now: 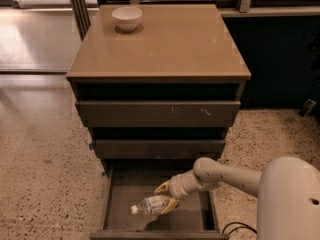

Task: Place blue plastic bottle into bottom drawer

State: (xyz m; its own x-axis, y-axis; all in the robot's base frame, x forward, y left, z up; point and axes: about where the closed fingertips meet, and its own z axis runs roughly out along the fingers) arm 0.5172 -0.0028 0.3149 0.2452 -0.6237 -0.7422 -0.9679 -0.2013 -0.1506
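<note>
The blue plastic bottle (151, 204) lies almost level inside the open bottom drawer (115, 204), white cap pointing left. My gripper (165, 197) reaches into the drawer from the right on a white arm. Its yellow fingers (162, 187) are shut on the bottle's right end, one above and one below. The bottle is low over the drawer floor; I cannot tell whether it touches the floor. The two shallower drawers above are pushed nearly shut.
A white bowl (127, 18) stands at the back left of the cabinet top (165, 44). My white robot body (290, 199) fills the lower right corner. A black cable (235, 228) lies on the speckled floor to the right of the drawer.
</note>
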